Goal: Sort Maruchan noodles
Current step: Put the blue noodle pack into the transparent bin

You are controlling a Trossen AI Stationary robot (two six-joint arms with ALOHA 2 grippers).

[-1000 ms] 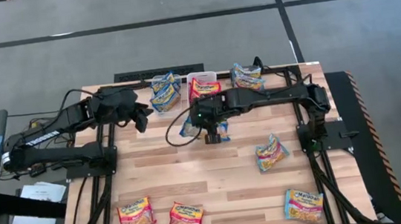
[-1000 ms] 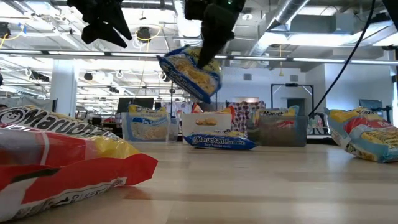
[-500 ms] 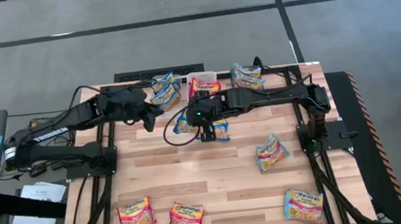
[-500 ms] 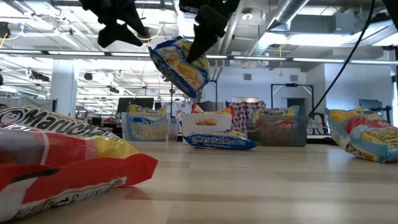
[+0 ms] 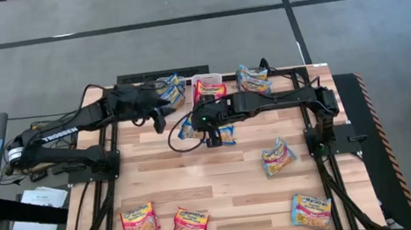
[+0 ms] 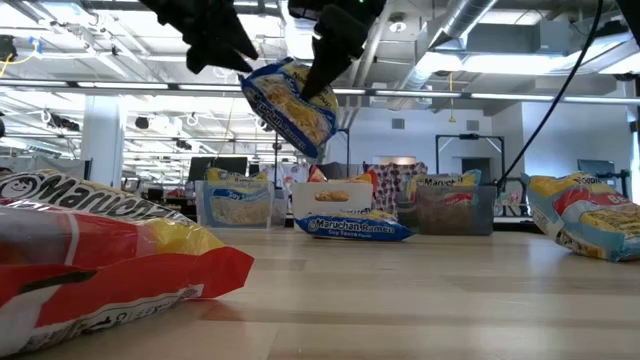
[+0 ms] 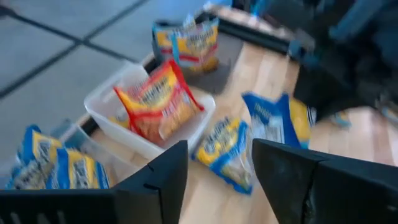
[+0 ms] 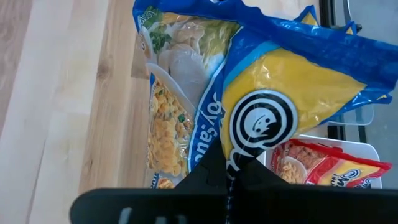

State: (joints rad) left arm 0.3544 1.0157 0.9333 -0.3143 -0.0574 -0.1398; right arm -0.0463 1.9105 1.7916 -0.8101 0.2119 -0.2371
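A blue-trimmed Maruchan noodles packet (image 6: 290, 105) hangs high over the table's far middle, with my right gripper (image 8: 229, 168) shut on it. My left gripper (image 5: 157, 121) hovers open just to its left, nothing between the fingers (image 7: 171, 174). A second blue packet (image 6: 352, 227) lies flat on the table under the held one. At the far edge, a clear bin (image 5: 169, 94) holds blue packets, a white bin (image 7: 102, 109) a red one, and a dark grey bin (image 5: 254, 79) blue-trimmed ones. My right gripper pinches the blue packet between its two fingers at the edge beside the round black logo (image 8: 252, 140). The fingers slant down from above, from the table's right. The packet hangs tilted below them, clear of the table (image 6: 285, 120).
Loose packets lie flat on the wood: one at right centre (image 5: 278, 156), one near the front right corner (image 5: 311, 211), two red ones at the front left (image 5: 139, 220) (image 5: 190, 224). A red packet (image 6: 110, 250) fills the low view's left foreground.
My left gripper has moved toward the table's right, along the far edge, closing in on the held blue packet. The packet in my right gripper has swung a little up and toward the left arm; my right arm itself has barely moved.
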